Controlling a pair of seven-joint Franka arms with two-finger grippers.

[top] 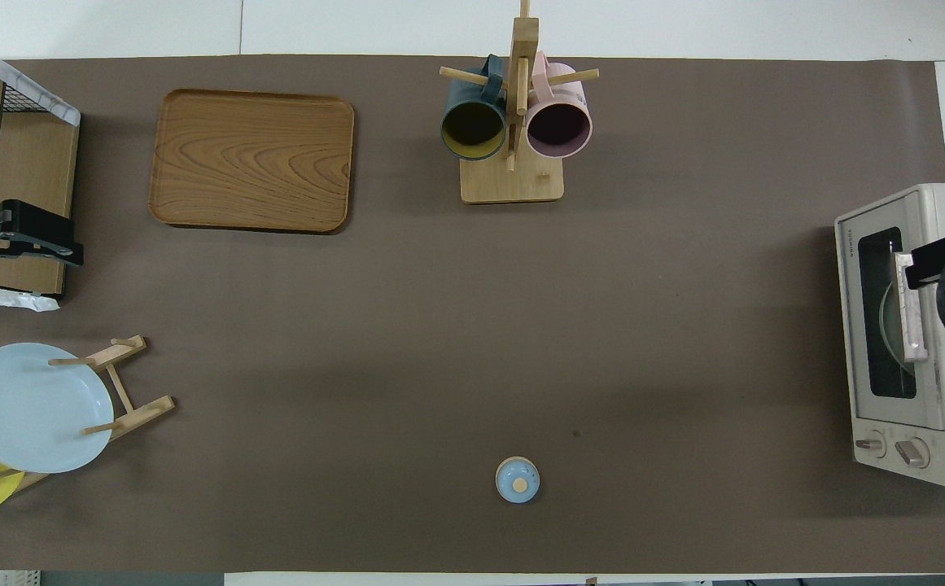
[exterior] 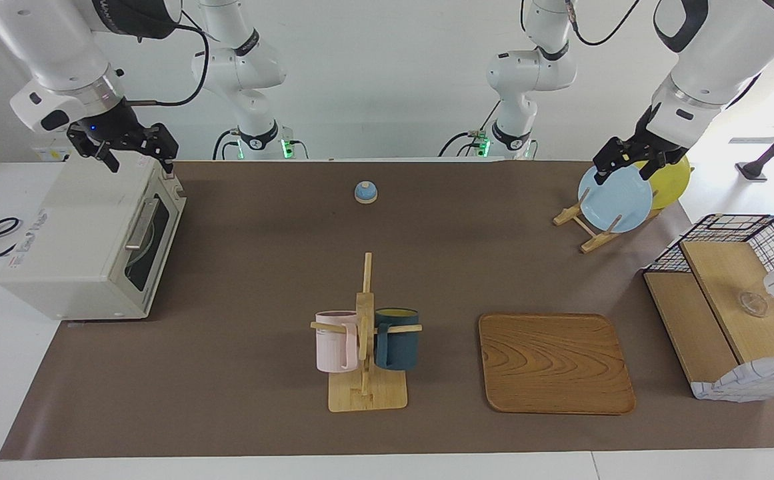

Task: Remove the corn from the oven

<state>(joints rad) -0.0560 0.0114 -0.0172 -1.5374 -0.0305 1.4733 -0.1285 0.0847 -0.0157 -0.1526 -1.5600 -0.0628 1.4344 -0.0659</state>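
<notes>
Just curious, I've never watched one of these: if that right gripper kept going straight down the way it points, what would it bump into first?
Most likely the oven: the right gripper hangs over the top near its shut door. Exact depth is hard to judge.

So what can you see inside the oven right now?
The oven door is shut. Through its dark window only a round pale shape shows; no corn is visible, and the rest of the inside is hidden.

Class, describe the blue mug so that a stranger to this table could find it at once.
Start at the wooden mug tree in the middle of the brown mat, beside the wooden tray. Two mugs hang there; the blue mug is the dark one on the tray's side, unlike the pink mug.
</notes>
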